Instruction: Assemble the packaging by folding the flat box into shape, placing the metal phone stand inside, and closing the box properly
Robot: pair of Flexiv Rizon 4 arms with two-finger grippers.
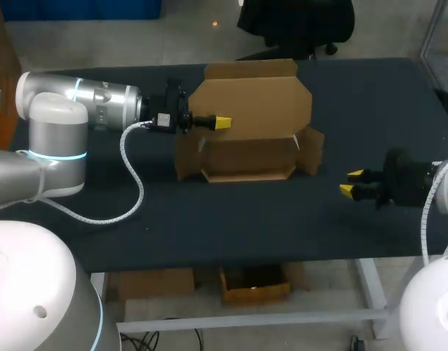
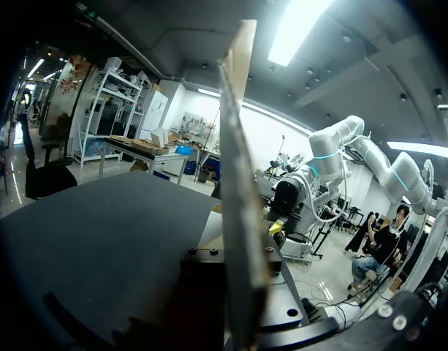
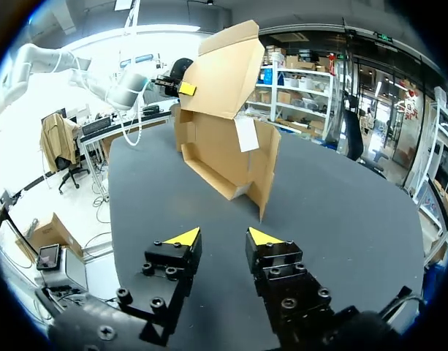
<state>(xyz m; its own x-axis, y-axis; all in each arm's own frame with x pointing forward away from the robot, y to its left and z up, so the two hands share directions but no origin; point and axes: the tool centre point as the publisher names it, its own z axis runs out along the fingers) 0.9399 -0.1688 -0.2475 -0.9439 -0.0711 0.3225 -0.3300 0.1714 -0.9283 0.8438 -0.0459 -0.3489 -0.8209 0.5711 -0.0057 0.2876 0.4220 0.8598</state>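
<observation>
Box (image 1: 249,157): upper middle of frame, on the counter (image 1: 209,212), lid (image 1: 253,102) raised.
Left pincer (image 1: 222,123): clamped on the lid's left edge.
Right pincer (image 1: 351,182): far right, fingers apart, empty.

A robotics lab, shown by the left arm (image 1: 99,102) and right arm (image 1: 447,191) at a dark worktable (image 1: 209,216)

The dark table (image 1: 231,219) bears a half-folded box (image 1: 249,157), well ahead of the right gripper (image 1: 351,182), its lid at the left gripper (image 1: 222,122).
</observation>
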